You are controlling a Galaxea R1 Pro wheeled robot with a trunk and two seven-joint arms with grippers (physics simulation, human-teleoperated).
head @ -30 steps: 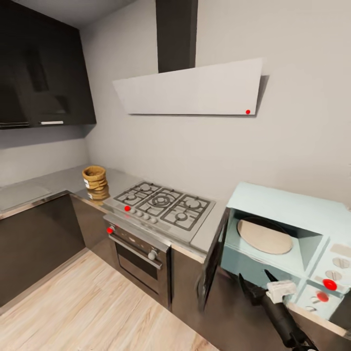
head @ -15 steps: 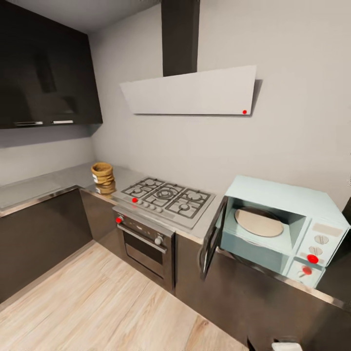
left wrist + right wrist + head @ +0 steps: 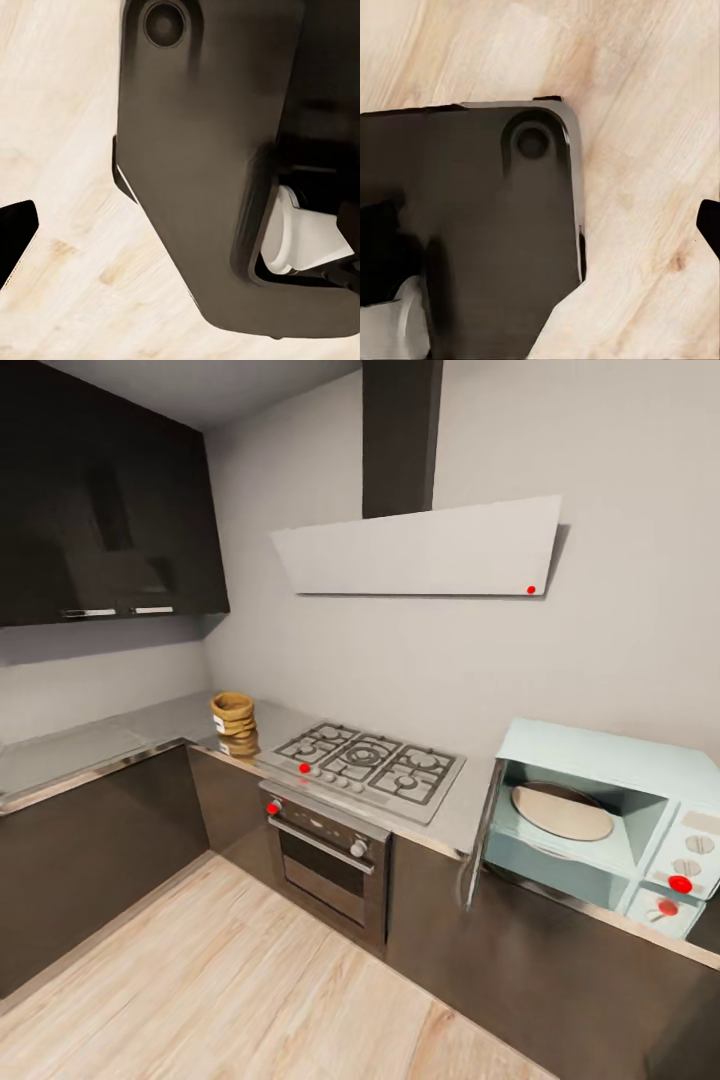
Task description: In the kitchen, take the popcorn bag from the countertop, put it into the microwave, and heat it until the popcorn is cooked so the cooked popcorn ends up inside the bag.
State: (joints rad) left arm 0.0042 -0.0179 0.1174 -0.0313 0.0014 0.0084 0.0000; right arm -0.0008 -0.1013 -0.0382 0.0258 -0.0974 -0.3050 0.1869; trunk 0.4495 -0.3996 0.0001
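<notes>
Popcorn bag [image 3: 233,712] stands on the countertop [image 3: 120,732] corner left of the hob [image 3: 365,760], well apart from my open microwave [image 3: 600,810]. Both wrist views show my dark base over wood floor [image 3: 67,112]; I cannot tell either gripper's state. Driving closer, I could clip that swung-out door [image 3: 478,850].

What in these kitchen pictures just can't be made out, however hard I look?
- Inside of the popcorn bag, head view: too far and small to see its contents or read its label.
- Microwave, head view: its right side is cut off by the picture's edge; its open door is seen edge-on, so its glass is hidden.
- Both wrist views: the robot's dark base blocks much of the wood floor, and whether the grippers are open is unclear.
</notes>
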